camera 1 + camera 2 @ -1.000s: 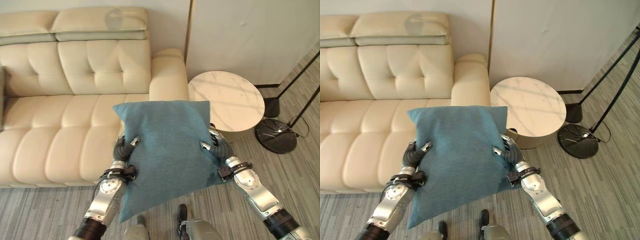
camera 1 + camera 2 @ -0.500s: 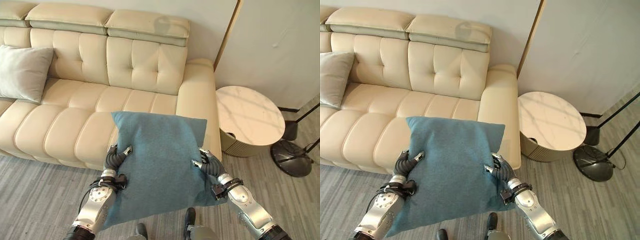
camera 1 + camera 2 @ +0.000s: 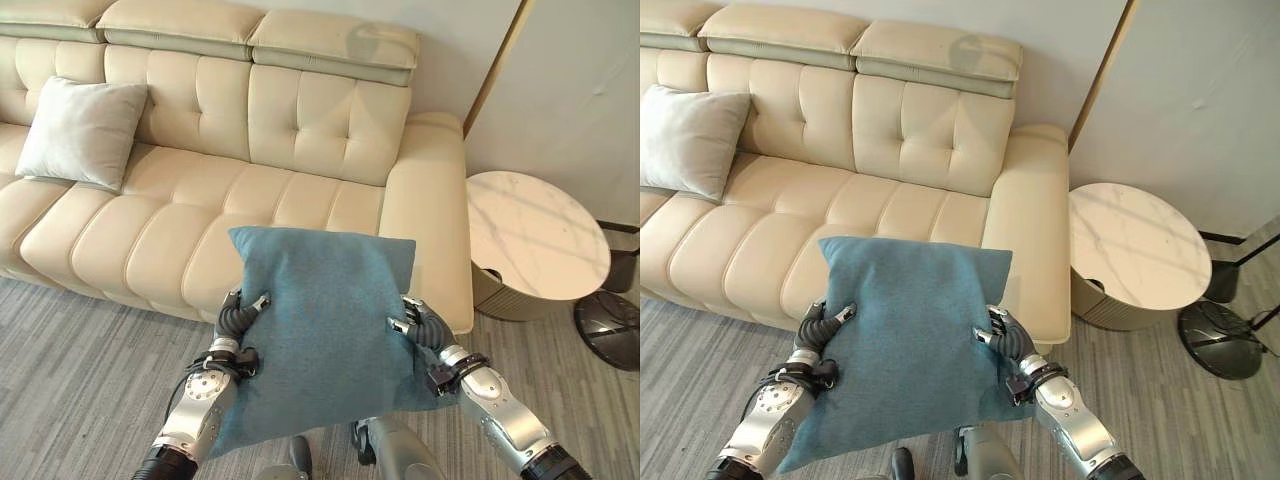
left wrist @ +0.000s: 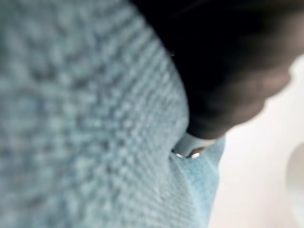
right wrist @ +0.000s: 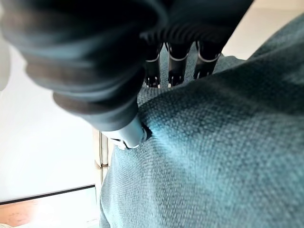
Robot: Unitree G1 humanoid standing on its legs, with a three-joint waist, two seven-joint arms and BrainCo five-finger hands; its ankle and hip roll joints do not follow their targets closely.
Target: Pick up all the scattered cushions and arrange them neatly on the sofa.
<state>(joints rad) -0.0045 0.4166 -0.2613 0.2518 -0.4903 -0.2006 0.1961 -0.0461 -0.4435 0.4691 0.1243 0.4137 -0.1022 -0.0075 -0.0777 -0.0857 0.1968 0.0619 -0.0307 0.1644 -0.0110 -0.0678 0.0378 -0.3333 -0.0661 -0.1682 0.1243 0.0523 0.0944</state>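
A blue-teal cushion [image 3: 325,325] hangs in front of me, just before the cream sofa [image 3: 230,200]. My left hand [image 3: 236,318] pinches its left edge, thumb on the front face. My right hand [image 3: 420,325] grips the right edge the same way; in the right wrist view the fingers [image 5: 172,66] curl behind the cushion [image 5: 213,156] and the thumb presses its front. The cushion fabric [image 4: 71,118] lies right against the left wrist camera. A pale grey cushion [image 3: 82,132] leans upright against the sofa back at the far left.
The sofa's right armrest [image 3: 430,220] stands beside a round marble-top side table [image 3: 535,245]. A black lamp base [image 3: 1222,340] sits on the striped grey floor at the right. The sofa's middle seats [image 3: 290,195] are bare.
The camera has swung left, so more of the sofa and the pale grey cushion show. Both hands keep the same hold on the blue cushion.
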